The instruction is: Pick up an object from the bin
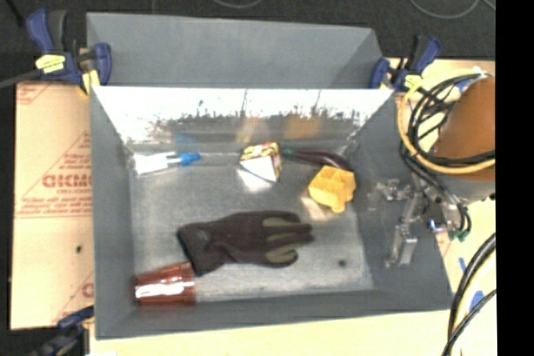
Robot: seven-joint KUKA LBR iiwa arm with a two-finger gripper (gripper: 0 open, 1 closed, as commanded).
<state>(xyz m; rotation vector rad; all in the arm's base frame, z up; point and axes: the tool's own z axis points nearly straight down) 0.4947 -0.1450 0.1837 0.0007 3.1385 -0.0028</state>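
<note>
Gripper (pixel 403 244) hangs over the right-hand sloping wall of the grey metal bin (pixel 234 54), just off the flat floor; whether it is spread or closed cannot be told from the camera view. Nearest to it on the floor lies a yellow spongy lump (pixel 332 188), apart from it. A dark brown glove (pixel 246 238) lies flat across the middle. A red-and-clear tube (pixel 165 286) rests in the near left corner, touching the glove's cuff. Along the far side lie a white-and-blue pen (pixel 163 162), a small white-and-yellow carton (pixel 260 162) and a dark maroon handle (pixel 314 156).
</note>
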